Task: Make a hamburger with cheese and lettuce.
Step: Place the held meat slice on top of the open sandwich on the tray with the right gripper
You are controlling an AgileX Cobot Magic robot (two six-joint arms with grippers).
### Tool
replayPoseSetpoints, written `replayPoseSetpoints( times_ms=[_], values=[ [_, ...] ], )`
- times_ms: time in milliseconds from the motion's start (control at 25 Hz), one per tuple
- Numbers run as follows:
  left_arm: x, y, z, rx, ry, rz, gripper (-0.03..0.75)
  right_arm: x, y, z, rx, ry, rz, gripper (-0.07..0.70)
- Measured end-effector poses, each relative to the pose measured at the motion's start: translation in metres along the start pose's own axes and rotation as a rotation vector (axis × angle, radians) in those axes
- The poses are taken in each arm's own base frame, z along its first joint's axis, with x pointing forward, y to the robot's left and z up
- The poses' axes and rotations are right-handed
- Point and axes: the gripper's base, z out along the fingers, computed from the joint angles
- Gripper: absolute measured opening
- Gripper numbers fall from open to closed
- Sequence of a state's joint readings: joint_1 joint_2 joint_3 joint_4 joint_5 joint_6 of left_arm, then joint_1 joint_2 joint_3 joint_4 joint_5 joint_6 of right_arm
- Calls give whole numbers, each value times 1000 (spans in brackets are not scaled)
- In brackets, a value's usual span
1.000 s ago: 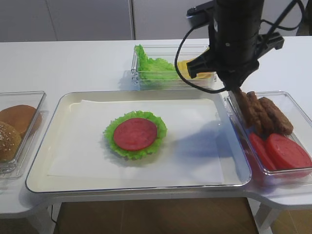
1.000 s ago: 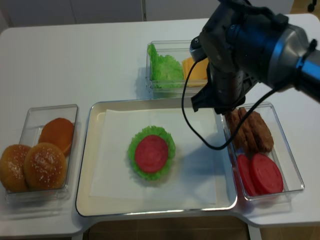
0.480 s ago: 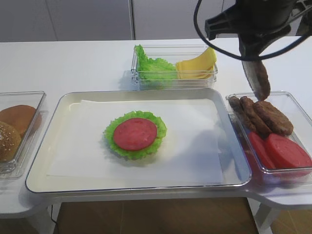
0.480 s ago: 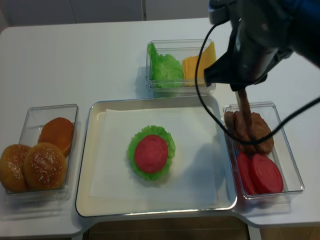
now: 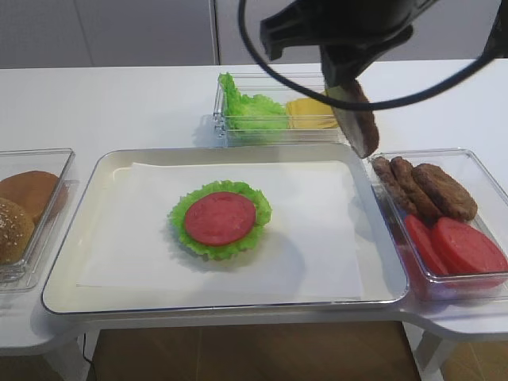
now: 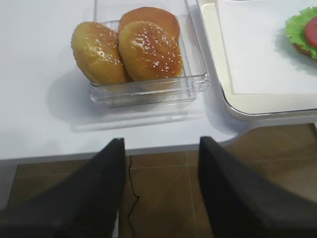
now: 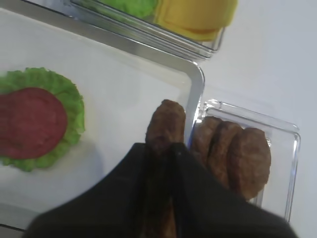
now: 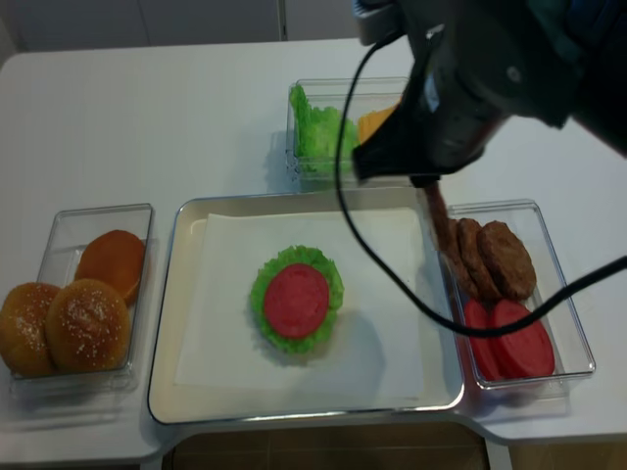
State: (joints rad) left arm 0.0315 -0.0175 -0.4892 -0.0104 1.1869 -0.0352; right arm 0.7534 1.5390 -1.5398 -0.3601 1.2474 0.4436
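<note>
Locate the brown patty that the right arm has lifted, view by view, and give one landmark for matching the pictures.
Exterior high: the patty hangs on edge, upper right, above the tray's far right corner.
Right wrist: centre, pinched in the right tool.
Left wrist: not in it.
Exterior high (realsense): thin strip right of centre.
Shared landmark: the hamburger on the tray.

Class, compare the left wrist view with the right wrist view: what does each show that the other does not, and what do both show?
Only the left wrist view shows the sesame buns in their clear box, with the left hand open above the floor.

Only the right wrist view shows the right hand shut on a brown patty, the loose patties in their container, and the cheese.

Both show the hamburger with its lettuce rim, and the tray.
</note>
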Motion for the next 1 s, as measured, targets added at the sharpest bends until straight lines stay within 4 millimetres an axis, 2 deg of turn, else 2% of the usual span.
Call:
replayPoseSetpoints(
  times_ms=[80, 440, 600, 760, 1000],
  values=[
    [0, 0, 0, 0, 0, 0, 358, -4, 13, 4, -5, 1, -31, 114],
    [0, 0, 0, 0, 0, 0, 358, -16, 87, 48, 7, 41, -214, 113],
    [0, 0, 0, 0, 0, 0, 358, -17, 112, 66, 4, 53, -279, 113],
    [0, 0, 0, 0, 0, 0, 358, -15, 120, 86, 26, 87, -303, 113],
    [0, 0, 0, 0, 0, 0, 358, -14, 121, 91, 40, 92, -312, 113]
  ],
)
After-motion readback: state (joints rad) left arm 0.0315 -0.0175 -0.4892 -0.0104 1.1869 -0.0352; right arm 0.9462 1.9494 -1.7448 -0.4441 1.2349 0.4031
